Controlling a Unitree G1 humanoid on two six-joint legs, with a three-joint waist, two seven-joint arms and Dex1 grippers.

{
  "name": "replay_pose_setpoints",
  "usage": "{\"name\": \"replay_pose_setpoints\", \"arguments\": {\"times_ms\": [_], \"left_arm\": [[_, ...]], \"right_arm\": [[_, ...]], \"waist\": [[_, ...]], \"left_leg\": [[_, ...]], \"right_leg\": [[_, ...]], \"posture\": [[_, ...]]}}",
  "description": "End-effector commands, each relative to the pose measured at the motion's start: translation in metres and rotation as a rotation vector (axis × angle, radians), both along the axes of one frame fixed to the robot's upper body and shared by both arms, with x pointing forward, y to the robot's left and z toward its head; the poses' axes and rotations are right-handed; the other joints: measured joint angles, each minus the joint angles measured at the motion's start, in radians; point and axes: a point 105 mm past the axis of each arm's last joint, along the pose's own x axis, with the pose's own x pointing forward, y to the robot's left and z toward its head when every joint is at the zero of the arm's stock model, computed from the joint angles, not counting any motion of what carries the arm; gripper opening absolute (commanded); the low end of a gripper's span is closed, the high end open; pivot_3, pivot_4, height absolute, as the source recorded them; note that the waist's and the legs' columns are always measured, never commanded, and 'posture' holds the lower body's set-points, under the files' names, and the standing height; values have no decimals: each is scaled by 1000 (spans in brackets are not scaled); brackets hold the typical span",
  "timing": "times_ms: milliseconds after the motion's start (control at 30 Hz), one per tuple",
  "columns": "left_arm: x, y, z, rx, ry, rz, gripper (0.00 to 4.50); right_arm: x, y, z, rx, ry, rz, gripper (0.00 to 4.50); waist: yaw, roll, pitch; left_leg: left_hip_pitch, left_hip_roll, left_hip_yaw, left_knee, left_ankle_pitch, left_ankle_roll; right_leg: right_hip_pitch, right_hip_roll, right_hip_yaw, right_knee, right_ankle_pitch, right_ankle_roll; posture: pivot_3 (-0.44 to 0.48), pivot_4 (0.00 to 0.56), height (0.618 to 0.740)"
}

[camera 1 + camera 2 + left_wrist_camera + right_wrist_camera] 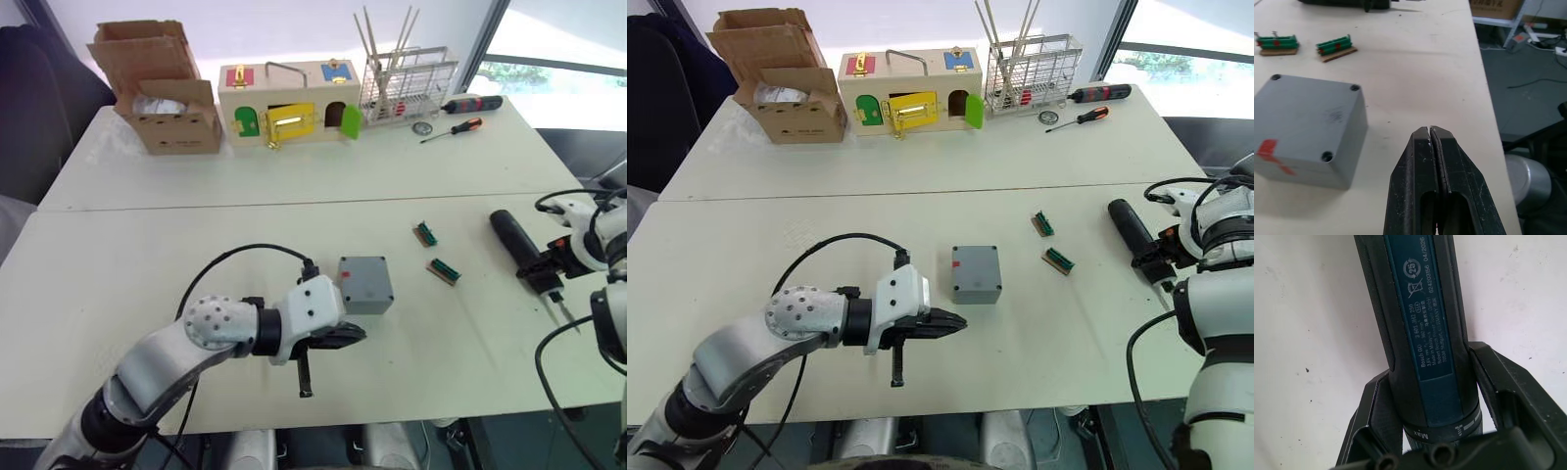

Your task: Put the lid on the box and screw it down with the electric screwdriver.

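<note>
lid (977, 267): seated on box (978, 291), mid-table | left gripper (950, 321): fingers pressed together, empty, just beside box | right gripper (1449, 396): fingers clamped either side of electric screwdriver (1133, 233), lying on table (823, 215) at right

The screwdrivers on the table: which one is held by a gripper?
The electric screwdriver, thick and dark, in the right gripper; the two hand screwdrivers lie untouched at the far edge.
</note>
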Motion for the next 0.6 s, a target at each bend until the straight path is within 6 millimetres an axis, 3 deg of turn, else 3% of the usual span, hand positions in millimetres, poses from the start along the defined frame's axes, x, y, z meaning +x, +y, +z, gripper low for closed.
{"name": "replay_pose_setpoints", "arguments": {"times_ms": [33, 167, 300, 433, 533, 600], "left_arm": [[-1, 6, 8, -4, -36, 5, 0], [15, 14, 10, 1, -42, 29, 0], [37, 20, 18, -49, -35, 47, 0], [54, 23, 22, -89, -21, 60, 0], [67, 28, 18, -94, -1, 75, 0], [77, 28, 14, -86, 3, 86, 0]], "right_arm": [[1, 5, -5, 19, 9, 3, 1883], [12, 2, 8, 34, -117, -47, 1883], [32, -1, 56, 142, -384, -141, 1883], [38, 3, 107, 290, -583, -147, 1883], [41, 21, 150, 468, -800, -54, 1883], [30, 50, 180, 615, -1020, 88, 1883]], "waist": [[0, 0, 0], [-2, 0, 0], [-2, 4, 2], [1, 14, 6], [7, 14, 7], [10, 12, 7]], "left_leg": [[0, 0, 0, 0, 0, 0], [0, 0, 1, 0, 0, 0], [0, 0, 2, 1, 0, 0], [-1, -1, 3, -2, 0, 0], [-1, 0, 2, -4, 1, -1], [-1, 0, 2, -3, 1, -2]], "right_leg": [[0, 0, 0, 0, 0, 0], [0, 0, 0, 0, 0, 0], [0, 0, 0, 0, 0, 0], [-2, 0, 0, 0, 0, 0], [-3, 1, -1, 0, 0, 1], [-3, 1, -1, 0, 0, 1]], "posture": [[0, 150, 728], [0, 150, 728], [0, 150, 728], [0, 150, 728], [0, 150, 728], [0, 150, 728]]}}
